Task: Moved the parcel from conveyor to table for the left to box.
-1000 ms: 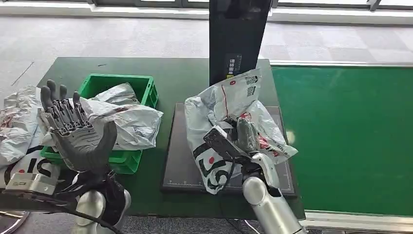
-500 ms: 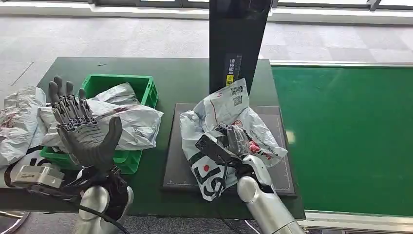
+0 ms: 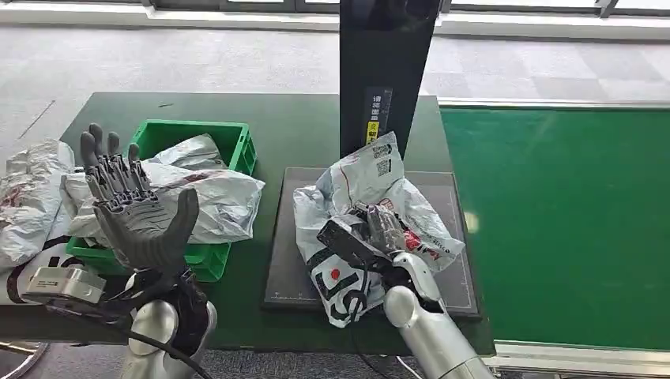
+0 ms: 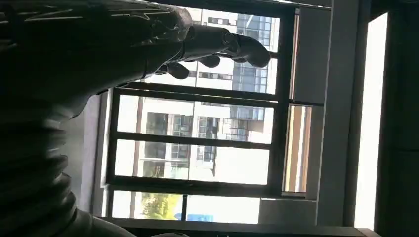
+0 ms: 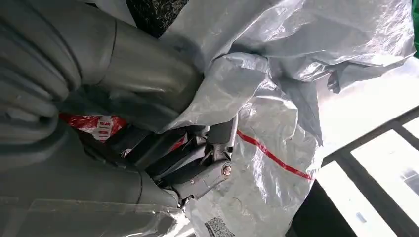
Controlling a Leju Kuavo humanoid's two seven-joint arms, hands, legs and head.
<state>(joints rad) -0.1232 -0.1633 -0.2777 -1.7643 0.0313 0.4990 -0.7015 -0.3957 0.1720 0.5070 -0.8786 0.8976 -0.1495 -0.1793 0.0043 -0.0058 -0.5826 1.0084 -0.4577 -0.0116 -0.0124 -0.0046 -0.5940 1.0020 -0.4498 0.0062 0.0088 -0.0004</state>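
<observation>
Right hand (image 3: 378,237) fingers clamped on parcel (image 3: 365,207) over the black pad (image 3: 286,260) on the table (image 3: 300,130) — left hand (image 3: 134,213), fingers apart and empty, hovers at the green box (image 3: 229,136) beside the pad.

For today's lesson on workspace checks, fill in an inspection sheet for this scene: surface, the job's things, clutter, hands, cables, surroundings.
Surface: dark green table with a black mat; green conveyor alongside.
Job's things: grey parcel over the mat; green box holding other bags.
Clutter: loose bags at the table's left end.
Hands: right hand grips the parcel; left hand raised, fingers apart, holding nothing.
Cables: black cable by the left arm.
Surroundings: black post, grey floor, windows.
</observation>
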